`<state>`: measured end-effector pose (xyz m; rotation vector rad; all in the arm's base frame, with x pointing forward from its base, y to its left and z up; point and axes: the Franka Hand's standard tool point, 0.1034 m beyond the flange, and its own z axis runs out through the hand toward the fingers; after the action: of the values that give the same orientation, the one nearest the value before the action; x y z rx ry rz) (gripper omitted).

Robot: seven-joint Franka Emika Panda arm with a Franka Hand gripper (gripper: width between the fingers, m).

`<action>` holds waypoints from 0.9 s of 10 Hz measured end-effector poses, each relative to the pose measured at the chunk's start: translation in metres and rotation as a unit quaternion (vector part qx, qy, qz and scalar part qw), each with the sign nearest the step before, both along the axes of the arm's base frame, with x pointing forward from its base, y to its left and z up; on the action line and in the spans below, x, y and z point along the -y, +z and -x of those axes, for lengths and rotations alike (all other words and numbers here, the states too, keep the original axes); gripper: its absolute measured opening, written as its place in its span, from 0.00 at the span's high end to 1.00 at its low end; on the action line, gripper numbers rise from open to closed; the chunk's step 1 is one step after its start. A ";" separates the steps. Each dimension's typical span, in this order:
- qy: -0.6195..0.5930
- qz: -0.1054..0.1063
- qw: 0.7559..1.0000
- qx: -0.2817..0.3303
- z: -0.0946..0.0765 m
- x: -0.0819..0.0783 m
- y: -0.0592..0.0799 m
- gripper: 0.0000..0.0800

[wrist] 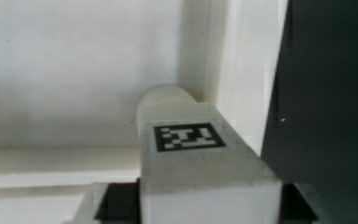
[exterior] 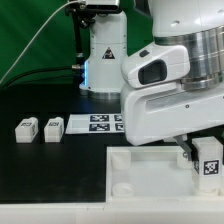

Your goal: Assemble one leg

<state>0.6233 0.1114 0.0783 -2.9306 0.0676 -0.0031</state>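
Note:
My gripper [exterior: 205,152] is shut on a leg [exterior: 208,160], a small white block with a black-and-white tag, and holds it upright over the corner of the large white square panel [exterior: 140,170] on the exterior view's right. In the wrist view the held leg [wrist: 197,150] fills the middle, tag facing the camera, its tip close to the panel's raised rim [wrist: 202,60]. Two more legs, one [exterior: 25,129] and another [exterior: 52,128], lie on the black table on the exterior view's left. I cannot tell whether the held leg touches the panel.
The marker board [exterior: 92,123] lies on the table behind the panel, in front of the white robot base [exterior: 104,55]. The arm's bulky white housing [exterior: 170,90] hides the table behind it. A green backdrop stands at the back.

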 end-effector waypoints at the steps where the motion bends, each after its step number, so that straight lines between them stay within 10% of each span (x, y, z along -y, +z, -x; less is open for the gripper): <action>1: -0.076 0.000 0.997 -0.002 -0.002 0.001 0.000 0.61; 9: -0.604 -0.059 0.786 -0.118 0.001 -0.003 -0.003 0.62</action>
<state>0.6224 0.1143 0.0754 -2.2016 1.8260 0.1588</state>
